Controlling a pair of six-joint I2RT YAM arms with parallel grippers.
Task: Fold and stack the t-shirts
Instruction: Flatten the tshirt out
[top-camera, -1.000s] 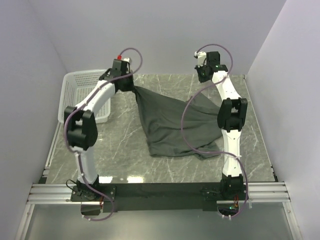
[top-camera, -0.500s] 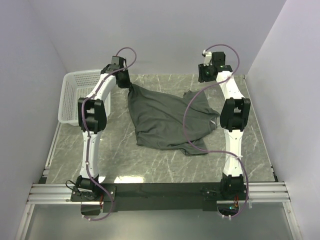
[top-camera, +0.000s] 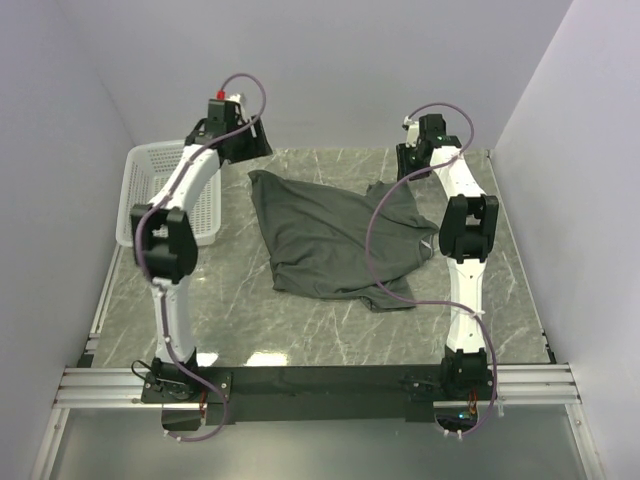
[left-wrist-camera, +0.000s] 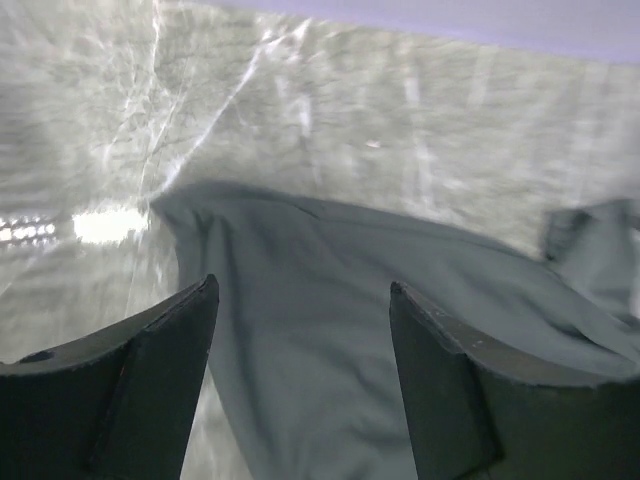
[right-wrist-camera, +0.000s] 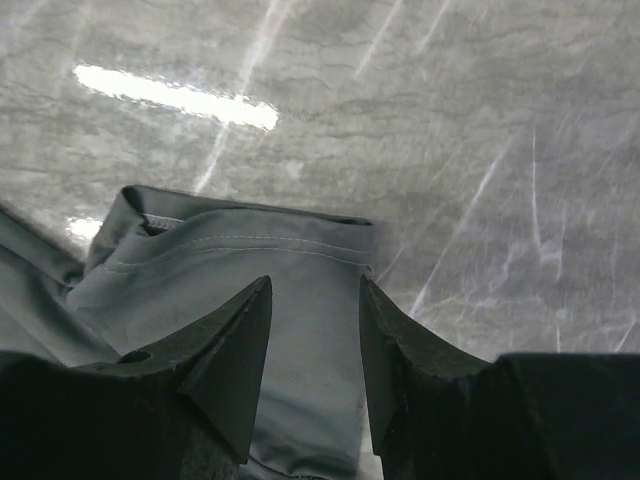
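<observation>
From overhead: t-shirt sprawled crookedly mid-table, far left corner laid out, right side bunched into folds, near the white basket at the left edge but clear of it. Just beyond that far left corner, left gripper poised; above the rumpled far right part, right gripper; no cloth hanging from either. Probably the flattening step, with folding not yet begun.

At the left wrist: fingers spread wide, nothing between them, grey fabric lying flat on the table below. Come down on the very edge of the corner and pinch one layer only.

At the right wrist: fingers parted too, empty, a stitched hem with a small tuck beneath. Take that hem close to its end, then draw both corners apart evenly and low, so as to smooth wrinkles without dragging the whole t-shirt off-centre.
</observation>
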